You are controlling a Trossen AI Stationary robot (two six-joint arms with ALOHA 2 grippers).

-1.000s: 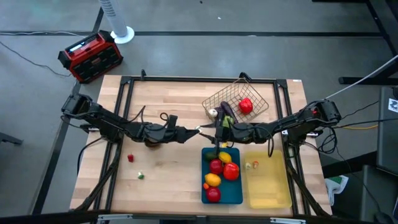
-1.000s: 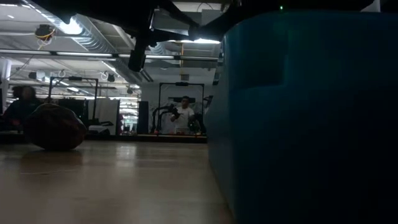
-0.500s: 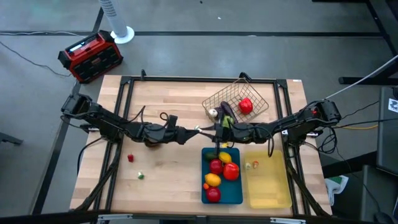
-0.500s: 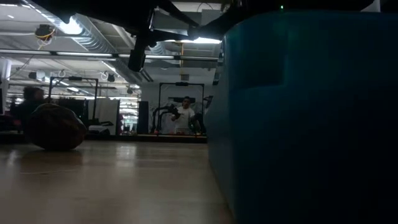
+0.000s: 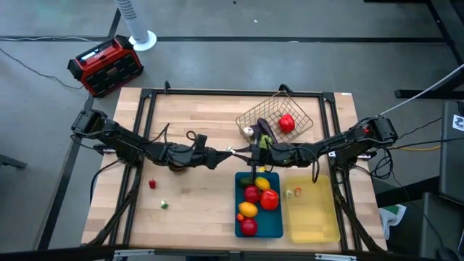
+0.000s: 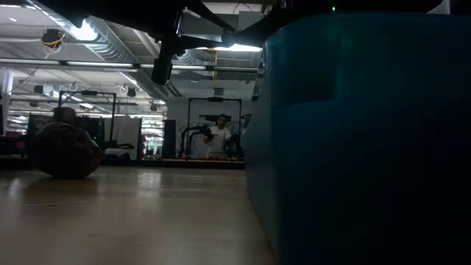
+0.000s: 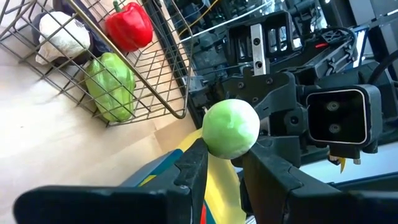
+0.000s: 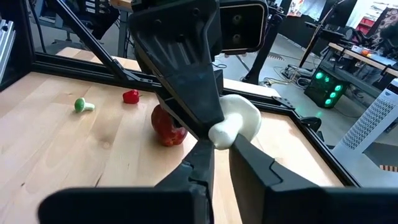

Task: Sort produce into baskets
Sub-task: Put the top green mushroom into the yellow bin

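Note:
A small round piece of produce, green in the left wrist view (image 7: pixel 230 127) and cream in the right wrist view (image 8: pixel 239 118), hangs in mid-air over the table's middle (image 5: pixel 233 151). My left gripper (image 5: pixel 226 154) (image 7: pixel 221 155) and my right gripper (image 5: pixel 243 153) (image 8: pixel 219 155) meet there, both shut on it. The wire basket (image 5: pixel 275 119) holds a red pepper (image 7: pixel 129 25), a white piece (image 7: pixel 62 37) and a green one (image 7: pixel 112 84). The blue tray (image 5: pixel 274 226) holds red and yellow fruits. In the yellow tray (image 5: pixel 315 217) lie two small pieces. My left gripper pinches the round piece's green side (image 7: pixel 214 146) between its two fingertips, reaching in level from the table's left. The piece is lifted clear of the table. My right gripper pinches the piece's narrow cream end (image 8: pixel 219 138) between its two fingertips, level from the table's right, opposite the left fingers (image 8: pixel 199 99).
A dark red round fruit (image 5: pixel 176 164) (image 8: pixel 166 124) lies under my left arm. A small red piece (image 5: pixel 152 184) and a small green one (image 5: pixel 164 204) lie at the near left. The blue tray's wall (image 6: pixel 353 132) fills the low view's right. A red-and-black box (image 5: pixel 105 64) sits off the table.
In the low view a person far behind the table has moved rightward. My right gripper has closed on the held piece. My left arm and the other produce show no visible change.

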